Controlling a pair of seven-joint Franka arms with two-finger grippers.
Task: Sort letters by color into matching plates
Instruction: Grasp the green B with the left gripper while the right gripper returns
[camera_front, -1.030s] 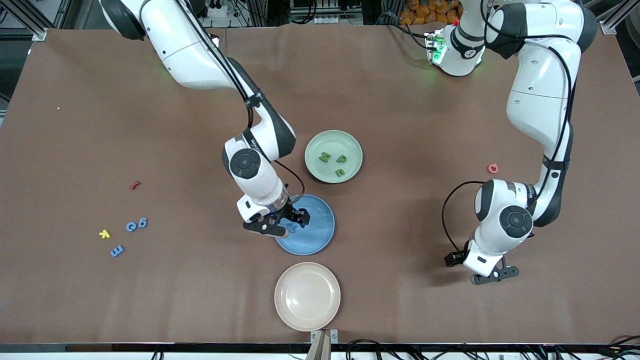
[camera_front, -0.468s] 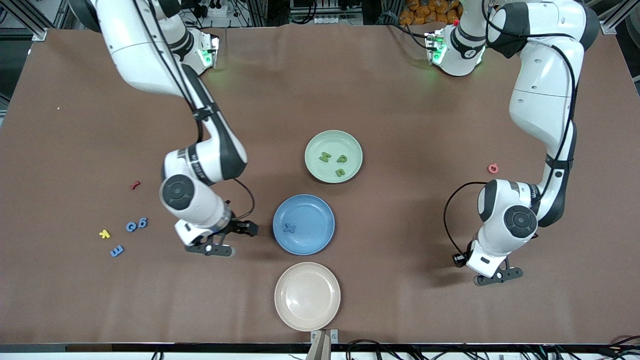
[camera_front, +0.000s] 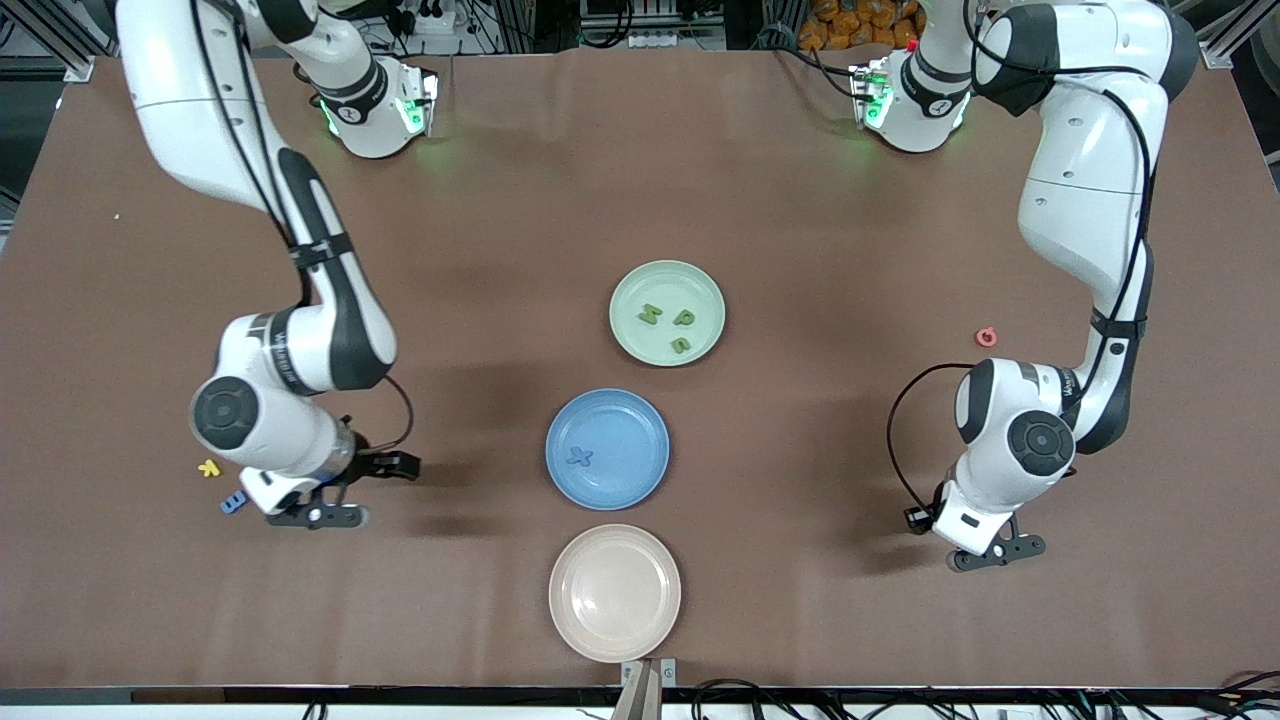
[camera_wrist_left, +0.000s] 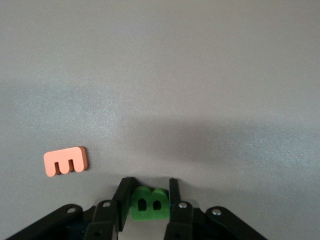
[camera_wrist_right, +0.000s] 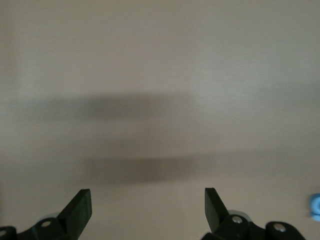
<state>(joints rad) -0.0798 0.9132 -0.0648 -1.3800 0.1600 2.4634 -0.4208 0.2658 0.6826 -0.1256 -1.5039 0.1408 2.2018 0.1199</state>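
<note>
The left gripper (camera_wrist_left: 145, 212), low on the tabletop (camera_front: 800, 200) well off from the green plate (camera_front: 667, 313), has its jaws pinching a green letter B (camera_wrist_left: 148, 204). The right gripper (camera_wrist_right: 147, 210) has its jaws spread, empty, still well short of the blue letters (camera_front: 233, 502).

The blue plate (camera_front: 607, 449) sits mid-table with one blue letter (camera_front: 579, 458) lying in it. Just farther from the front camera than it is the green plate (camera_front: 667, 312), holding three green letters (camera_front: 668, 326). Nearer the camera than the blue plate is a beige plate (camera_front: 614, 592). Well toward the right arm's end from the blue plate, the right gripper (camera_front: 318, 508) hangs high, still well short of a blue letter E (camera_front: 232, 502) and a yellow letter (camera_front: 208, 467). Toward the left arm's end, the left gripper (camera_front: 992, 552) is down near the table, a pink letter (camera_front: 987, 337) farther back.
</note>
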